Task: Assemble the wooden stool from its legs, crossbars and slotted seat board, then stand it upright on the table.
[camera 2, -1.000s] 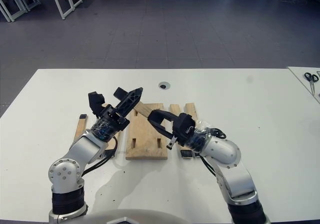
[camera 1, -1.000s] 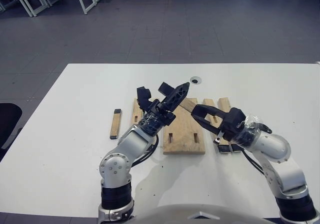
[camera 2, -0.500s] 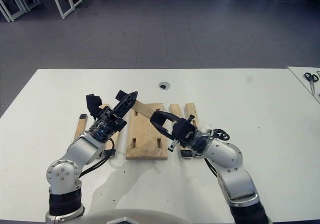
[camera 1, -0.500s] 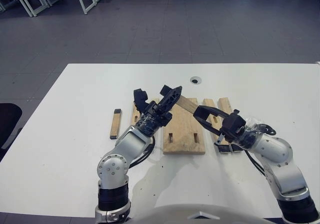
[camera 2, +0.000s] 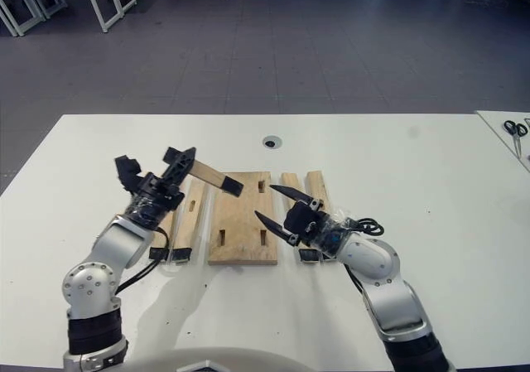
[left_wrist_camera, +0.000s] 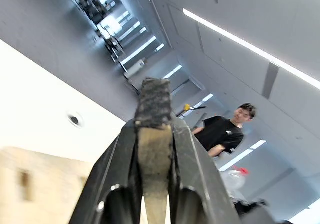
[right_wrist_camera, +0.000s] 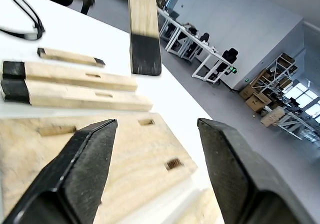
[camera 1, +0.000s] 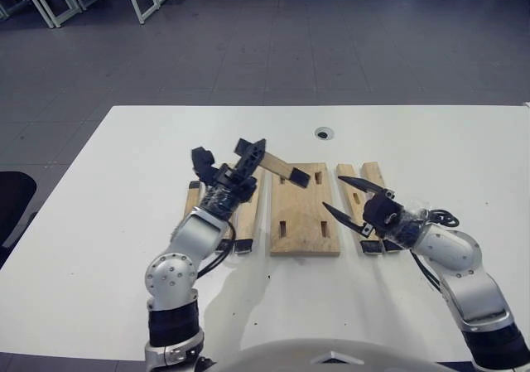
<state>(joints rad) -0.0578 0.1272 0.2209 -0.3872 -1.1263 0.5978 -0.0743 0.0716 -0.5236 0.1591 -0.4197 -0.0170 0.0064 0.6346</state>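
Your left hand point(camera 1: 248, 152) is clamped tight on one end of a crossbar point(camera 1: 286, 171), holding it off the tabletop point(camera 1: 124, 190) with its black tip above the far left corner of the board point(camera 1: 302, 219). Your right hand point(camera 1: 333, 193) is spread wide with nothing in it, over the board's right edge. The board lies flat mid-tabletop, slots up, with legs point(camera 1: 247, 214) flat along both sides

Silver-grey rounded shells cover the left arm point(camera 1: 189, 241) and right arm point(camera 1: 454, 254), broken by black joint bands. Black cables point(camera 2: 371, 223) loop beside the wrists, which are wrapped in clear plastic. The left gripper point(camera 1: 249, 152) and right gripper point(camera 1: 332, 193) are matte black, with tapering pointed fingers point(right_wrist_camera: 85, 169).
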